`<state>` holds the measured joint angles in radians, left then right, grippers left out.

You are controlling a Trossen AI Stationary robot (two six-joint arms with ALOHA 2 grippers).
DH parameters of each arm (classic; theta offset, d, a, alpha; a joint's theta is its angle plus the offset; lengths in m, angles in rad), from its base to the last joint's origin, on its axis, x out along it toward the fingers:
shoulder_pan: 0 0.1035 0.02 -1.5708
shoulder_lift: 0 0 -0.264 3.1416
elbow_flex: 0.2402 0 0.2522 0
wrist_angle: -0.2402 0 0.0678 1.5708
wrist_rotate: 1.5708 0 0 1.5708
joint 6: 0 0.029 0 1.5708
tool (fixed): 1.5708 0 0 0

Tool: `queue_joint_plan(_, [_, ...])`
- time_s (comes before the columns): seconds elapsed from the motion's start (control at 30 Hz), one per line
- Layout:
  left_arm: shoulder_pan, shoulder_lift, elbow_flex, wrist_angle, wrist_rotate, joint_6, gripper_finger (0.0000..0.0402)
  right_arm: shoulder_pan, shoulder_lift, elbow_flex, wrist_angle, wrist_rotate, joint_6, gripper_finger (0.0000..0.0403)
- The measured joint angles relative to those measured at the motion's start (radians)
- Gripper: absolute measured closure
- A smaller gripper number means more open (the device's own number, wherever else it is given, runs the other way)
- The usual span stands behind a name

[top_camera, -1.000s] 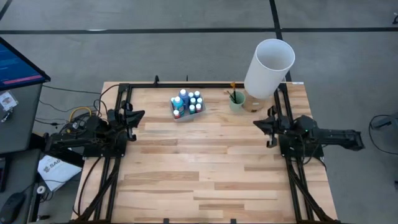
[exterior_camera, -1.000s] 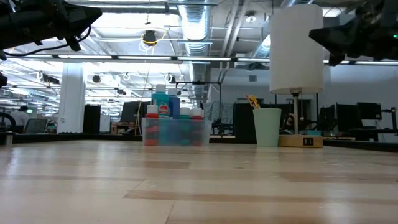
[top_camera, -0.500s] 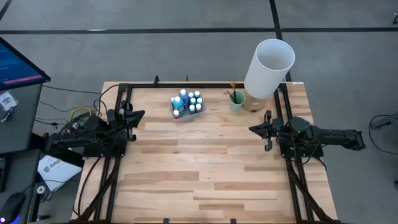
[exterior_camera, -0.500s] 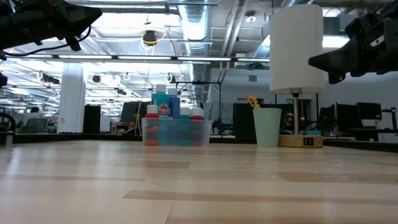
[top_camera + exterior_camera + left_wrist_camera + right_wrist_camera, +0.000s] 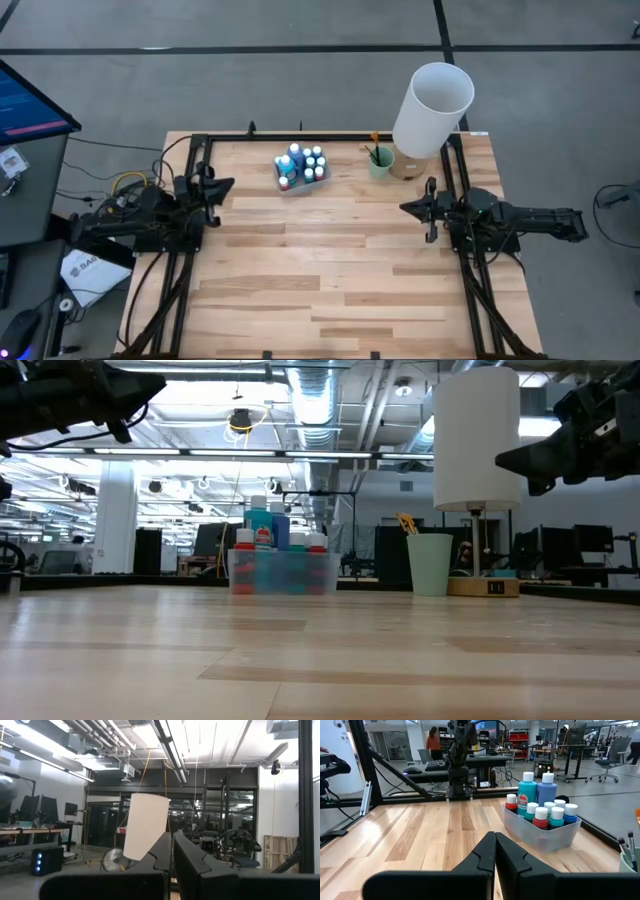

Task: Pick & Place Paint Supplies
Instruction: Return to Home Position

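Table (image 5: 330, 290): pale wood planks in a black frame. I start at the near boards and work back.

Mid-table, both arms sit at the sides. In the low view they hang clear of the top.
- Left gripper (image 5: 224, 184): at the left edge, pointing inward across the boards. In its wrist view I read the two fingers (image 5: 187, 857) pressed together with nothing between them.
- Right gripper (image 5: 405, 207): at the right edge, facing the left one and well apart from it. Its fingers (image 5: 485, 852) also meet tip to tip and hold nothing.

Farther back, near the far edge:
- Clear tray (image 5: 545, 836), slightly left of centre, flat on the wood.
- Bottles (image 5: 542, 807) stand upright inside the tray, packed close, all with pale caps. I count two taller blue ones and shorter red, teal and blue ones around them. I cannot get an exact count.
- Green cup (image 5: 430, 565): to the right of the tray and apart from it.
- Brushes (image 5: 376, 152) stand in the cup, with the orange brush (image 5: 405, 522) leaning out over the rim.
- White cylinder (image 5: 476, 435): just beside the cup at the far right corner. It is upright on a small wooden base (image 5: 483, 587) and is much taller than the cup.

Beyond the table is an open room with desks, screens and ceiling ducts. A person (image 5: 432, 740) stands far off in the right wrist view.
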<state>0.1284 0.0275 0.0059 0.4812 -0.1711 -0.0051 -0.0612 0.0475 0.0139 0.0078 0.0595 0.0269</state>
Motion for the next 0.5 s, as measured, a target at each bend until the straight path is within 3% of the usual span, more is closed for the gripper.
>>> queue_joint_plan(0.5, [0.000, 0.107, 0.000, -0.001, 0.000, 0.000, 0.0400, 0.000, 0.000, 0.000, 0.000, 0.000, 0.000, 0.0397])
